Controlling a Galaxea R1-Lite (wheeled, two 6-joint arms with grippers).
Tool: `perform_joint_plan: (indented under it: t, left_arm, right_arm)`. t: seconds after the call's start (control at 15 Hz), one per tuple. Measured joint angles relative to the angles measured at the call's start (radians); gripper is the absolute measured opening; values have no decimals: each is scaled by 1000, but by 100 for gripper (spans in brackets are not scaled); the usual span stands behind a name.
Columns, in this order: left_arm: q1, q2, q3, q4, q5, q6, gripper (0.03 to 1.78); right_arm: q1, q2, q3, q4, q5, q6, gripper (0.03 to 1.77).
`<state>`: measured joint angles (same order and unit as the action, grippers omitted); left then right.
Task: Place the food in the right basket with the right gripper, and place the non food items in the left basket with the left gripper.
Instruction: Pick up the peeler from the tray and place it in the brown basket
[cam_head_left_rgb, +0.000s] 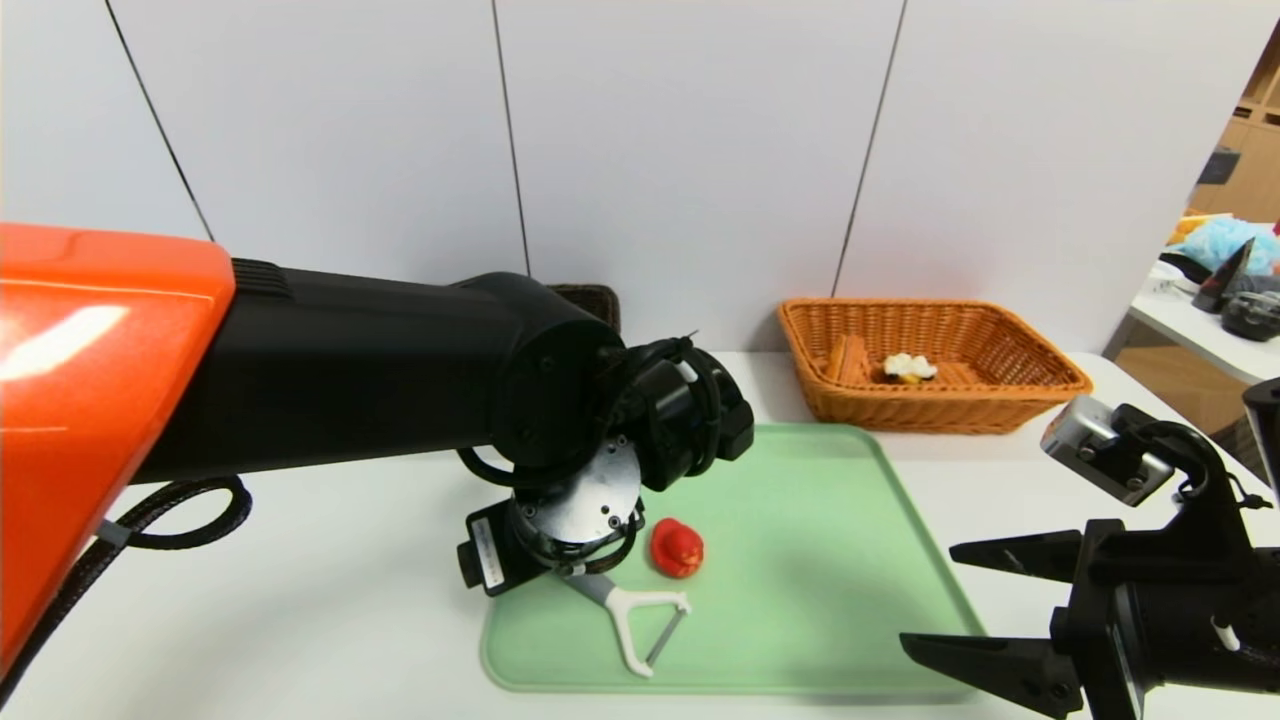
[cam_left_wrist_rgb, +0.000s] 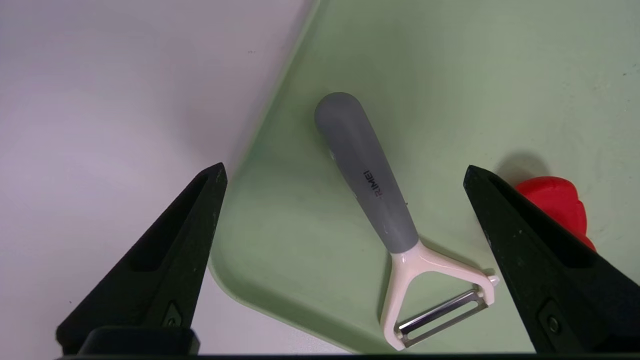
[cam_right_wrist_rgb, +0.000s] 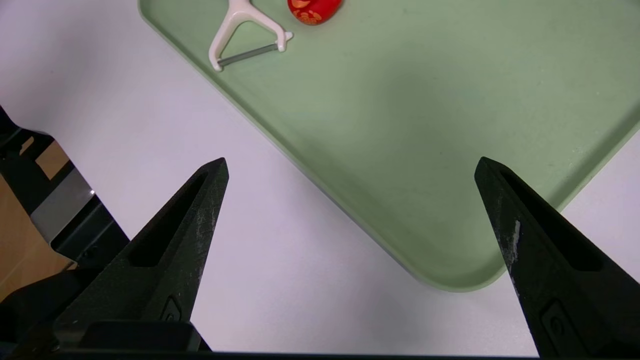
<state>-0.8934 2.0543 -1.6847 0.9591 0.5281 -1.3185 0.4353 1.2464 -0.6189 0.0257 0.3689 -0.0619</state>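
Note:
The peeler, grey handle and white Y head, lies on the green tray near its left front corner. The small red toy sits just beside it. My left gripper hangs open straight above the peeler's handle, one finger on each side, not touching it. The food, a waffle wedge, lies inside the orange-tan right basket at the back right. The dark left basket is mostly hidden behind my left arm. My right gripper is open and empty over the tray's right front corner.
The tray rests on a white table against a white panelled wall. A side table with clutter stands beyond the table's right edge. My left arm's black and orange forearm spans the left half of the head view.

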Motion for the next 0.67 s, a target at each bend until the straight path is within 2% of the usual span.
perform_joint_plan:
  t: [0.27,0.67]
  left_arm:
    - [0,39,-38,30,0,-21,169]
    - [1,108,-158,148,17,-95,169]
  right_arm:
    - [0,10,0,-2,0,0,170]
    - [0,13,0,1,0,0,170]
